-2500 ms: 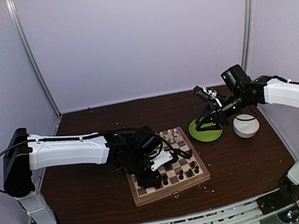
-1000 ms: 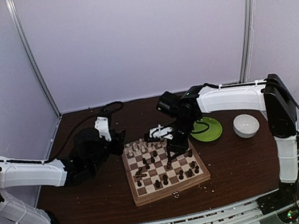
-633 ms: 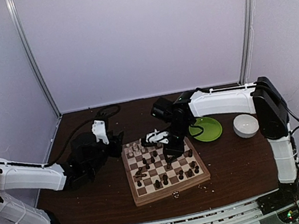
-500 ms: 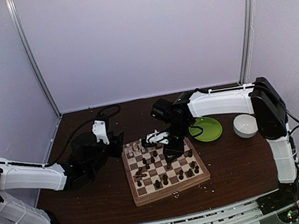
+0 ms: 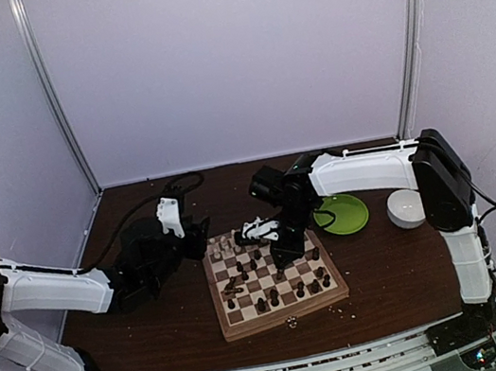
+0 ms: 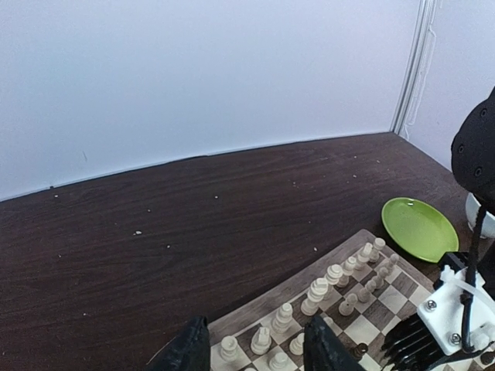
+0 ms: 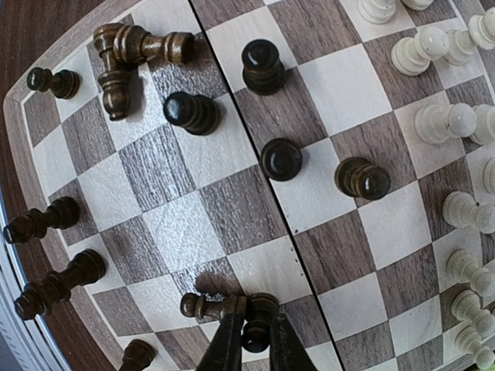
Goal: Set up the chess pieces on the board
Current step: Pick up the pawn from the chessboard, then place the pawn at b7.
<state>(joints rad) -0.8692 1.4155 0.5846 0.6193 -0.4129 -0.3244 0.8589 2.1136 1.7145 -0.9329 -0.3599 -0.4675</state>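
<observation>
bearing board (image 5: 253, 324), dark table (image 5: 137, 320), pale walls (image 5: 225, 55)

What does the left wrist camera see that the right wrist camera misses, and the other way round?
Only the left wrist view: the green plate, bare tabletop, the white back wall, and the left gripper, open and empty. Only the right wrist view: the dark pieces seen clearly from straight above, some standing, some toppled, and the right gripper pinching one dark piece. Both: the board and the pale pieces lined up in rows.
</observation>
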